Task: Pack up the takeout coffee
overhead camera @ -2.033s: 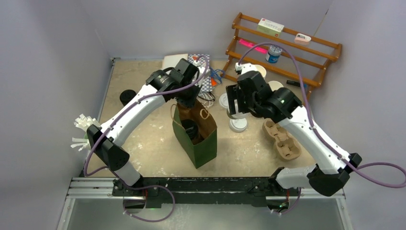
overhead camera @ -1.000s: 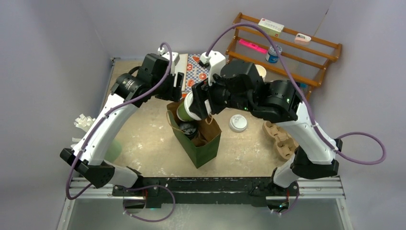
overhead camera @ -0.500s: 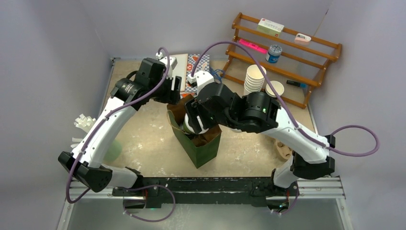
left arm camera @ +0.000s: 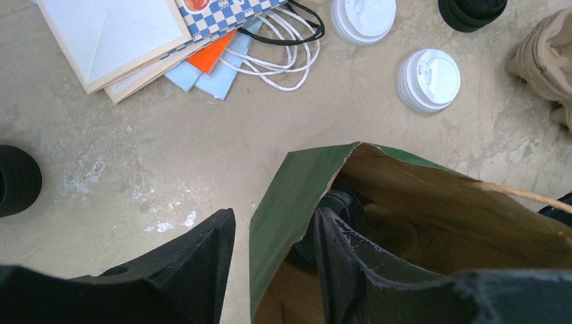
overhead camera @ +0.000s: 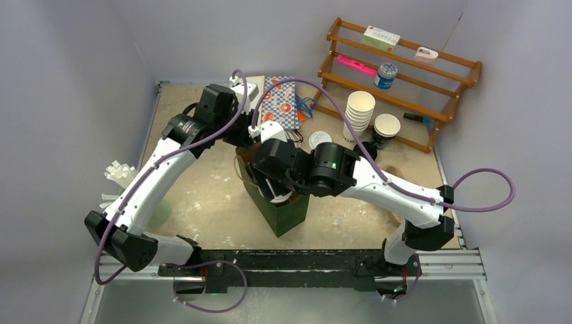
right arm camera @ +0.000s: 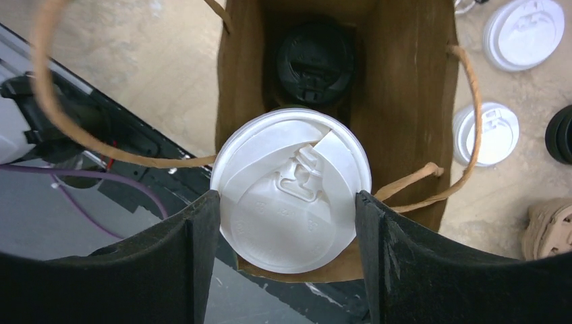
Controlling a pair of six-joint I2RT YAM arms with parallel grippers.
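The takeout coffee (right arm camera: 270, 169), white lid up, hangs in the mouth of the green paper bag (overhead camera: 287, 212), partly lowered in. My right gripper (right arm camera: 288, 197) is shut on it, one finger on each side of the lid; it shows in the top view (overhead camera: 275, 187) over the bag. A black-lidded cup (right arm camera: 315, 62) stands inside the bag behind it. My left gripper (left arm camera: 275, 233) straddles the bag's far rim (left arm camera: 290, 196), one finger outside and one inside, with a gap left around the paper wall.
Loose white lids (left arm camera: 429, 79) lie beyond the bag. White nested cups (overhead camera: 359, 108) stand by the wooden rack (overhead camera: 405, 61). Patterned paper bags (overhead camera: 280, 108) lie at the back. A cardboard cup carrier (left arm camera: 546, 54) is to the right, and a black lid stack (left arm camera: 17, 179) to the left.
My right arm has carried the coffee from the right side to above the bag and lowered it into the mouth. My left gripper has shifted slightly at the bag's rim.
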